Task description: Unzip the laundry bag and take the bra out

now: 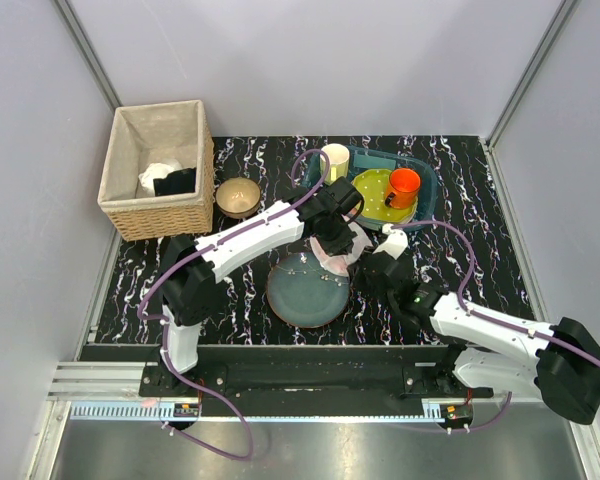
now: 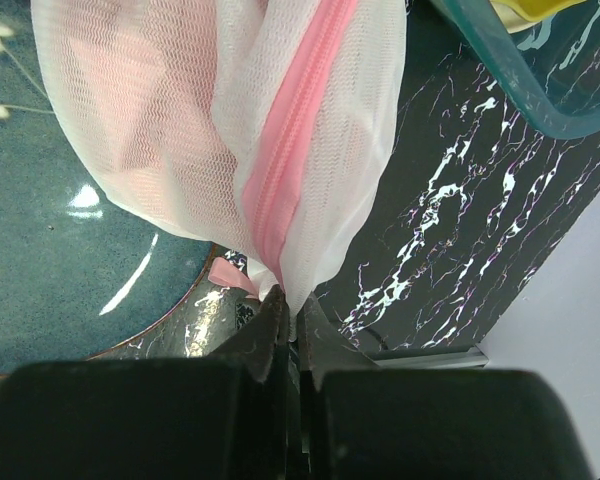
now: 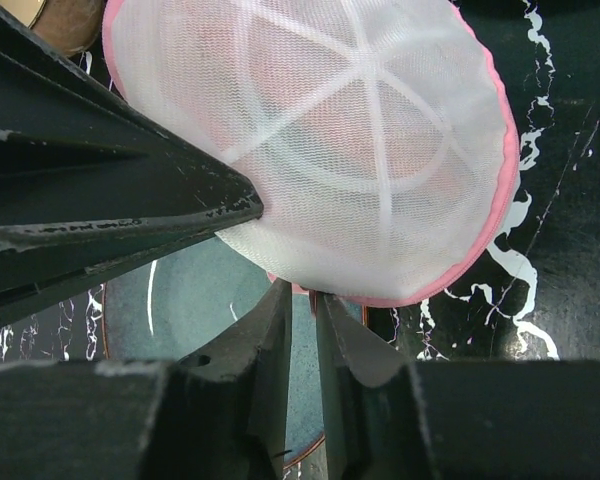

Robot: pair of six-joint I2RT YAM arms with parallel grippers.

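Note:
The laundry bag [image 1: 342,247], white mesh with pink trim, hangs lifted over the far right rim of the blue-grey plate [image 1: 306,292]. My left gripper [image 2: 292,305] is shut on a fold of mesh at the end of the pink zip [image 2: 292,150]. In the right wrist view the bag's round face [image 3: 330,140] fills the top. My right gripper [image 3: 302,295] sits just under its pink rim, jaws open by a narrow gap, tips touching the trim. The bra shows only as a pale pink shape [image 2: 120,130] through the mesh.
A wicker basket [image 1: 120,205] with white and black cloth stands at the back left, a brown bowl [image 1: 238,196] beside it. A teal basin [image 1: 427,190] at the back right holds a yellow-green plate, an orange cup and a cream cup.

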